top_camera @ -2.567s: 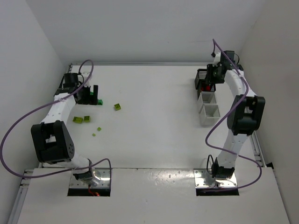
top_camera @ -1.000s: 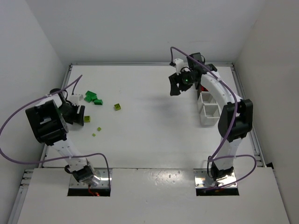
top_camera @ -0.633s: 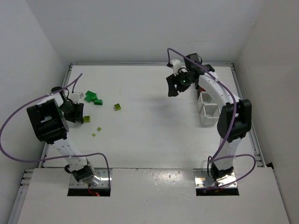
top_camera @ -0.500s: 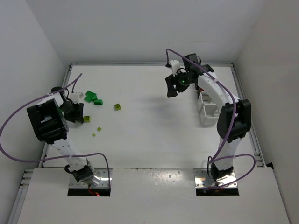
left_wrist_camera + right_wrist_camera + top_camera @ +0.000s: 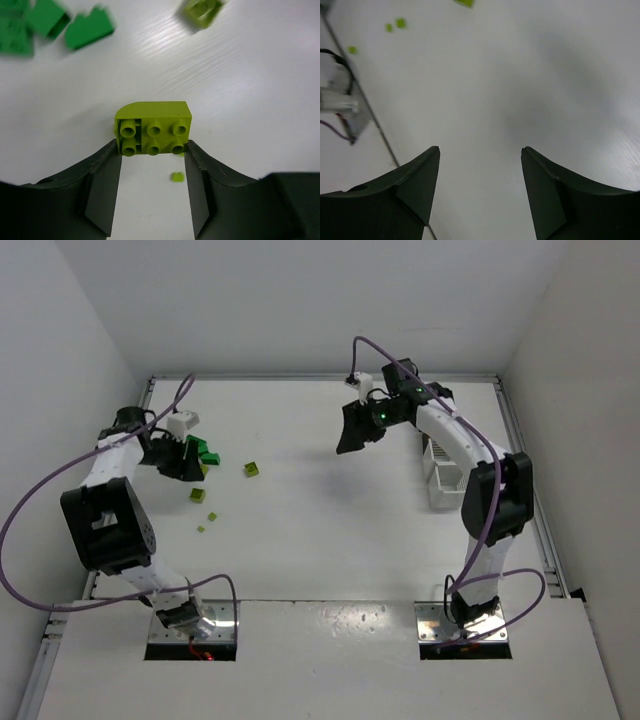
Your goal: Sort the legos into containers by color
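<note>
My left gripper (image 5: pixel 192 462) is shut on a lime-yellow lego (image 5: pixel 152 127), held by its near edge between the fingertips a little above the table. Dark green legos (image 5: pixel 205 451) lie just beyond it and also show in the left wrist view (image 5: pixel 89 27). More lime legos lie loose: one (image 5: pixel 251 469) to the right, one (image 5: pixel 197 494) nearer, and two tiny ones (image 5: pixel 212 516). My right gripper (image 5: pixel 352 430) is open and empty, hovering over the table's far middle. Two white containers (image 5: pixel 447 480) stand at the right; the black ones are hidden behind the right arm.
The white table (image 5: pixel 330 530) is walled at the back and on both sides. A tiny lime piece (image 5: pixel 176 176) lies under my left jaws. The right wrist view shows lime bits (image 5: pixel 400 22) far off and the table's edge rail (image 5: pixel 365 110).
My left gripper has swung from the table's left edge toward the green legos, carrying a lime lego. My right gripper has moved left, away from the containers.
</note>
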Tool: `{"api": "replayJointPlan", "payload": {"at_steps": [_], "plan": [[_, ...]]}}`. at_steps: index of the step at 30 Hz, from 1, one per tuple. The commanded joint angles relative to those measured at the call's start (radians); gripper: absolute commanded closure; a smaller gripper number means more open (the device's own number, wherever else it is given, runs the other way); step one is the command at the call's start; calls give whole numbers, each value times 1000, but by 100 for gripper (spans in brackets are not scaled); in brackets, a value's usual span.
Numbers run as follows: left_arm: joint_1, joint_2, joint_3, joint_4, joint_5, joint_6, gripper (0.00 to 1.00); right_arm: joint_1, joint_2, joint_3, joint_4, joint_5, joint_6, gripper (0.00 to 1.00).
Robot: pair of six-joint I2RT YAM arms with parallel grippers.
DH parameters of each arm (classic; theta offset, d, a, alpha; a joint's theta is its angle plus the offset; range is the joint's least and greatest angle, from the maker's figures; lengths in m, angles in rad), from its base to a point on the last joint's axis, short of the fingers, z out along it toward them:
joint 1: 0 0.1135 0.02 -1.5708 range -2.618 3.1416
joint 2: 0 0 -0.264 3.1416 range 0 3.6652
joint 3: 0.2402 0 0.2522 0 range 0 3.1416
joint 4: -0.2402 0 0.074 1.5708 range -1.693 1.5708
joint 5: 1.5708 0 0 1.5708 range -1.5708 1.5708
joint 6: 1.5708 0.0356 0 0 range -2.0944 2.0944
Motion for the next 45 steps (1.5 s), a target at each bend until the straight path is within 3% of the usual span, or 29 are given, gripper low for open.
{"api": "replayJointPlan", "payload": {"at_steps": [1, 4, 5, 8, 18, 31, 32, 35, 39, 40, 43, 45], "plan": [[-93, -100, 46, -56, 181, 14, 73, 5, 25, -26, 133, -304, 191, 33], [-204, -148, 46, -47, 207, -32, 73, 5, 67, -88, 364, -482, 475, 33], [-231, -160, 32, -33, 216, -81, 73, 5, 76, -138, 572, -549, 695, 33], [-335, -195, -9, 46, 207, -159, 73, 5, 127, -178, 902, -600, 1026, 33], [-578, -229, -26, 215, 150, -328, 73, 103, 202, -128, 914, -586, 1082, 33], [-646, -191, 61, 226, 141, -348, 73, 170, 260, -92, 932, -636, 1110, 32], [-656, -191, 61, 226, 141, -348, 73, 170, 260, -92, 933, -636, 1110, 34], [-665, -191, 71, 226, 141, -348, 73, 179, 269, -92, 963, -645, 1142, 53], [-676, -191, 71, 235, 141, -348, 73, 179, 260, -125, 1018, -645, 1174, 88], [-676, -191, 71, 235, 141, -348, 71, 169, 251, -125, 1028, -645, 1174, 92], [-676, -200, 61, 235, 118, -362, 46, 154, 211, -143, 1028, -645, 1161, 100], [-676, -212, 61, 217, 89, -373, 34, 118, 175, -155, 944, -645, 1070, 100]]}}
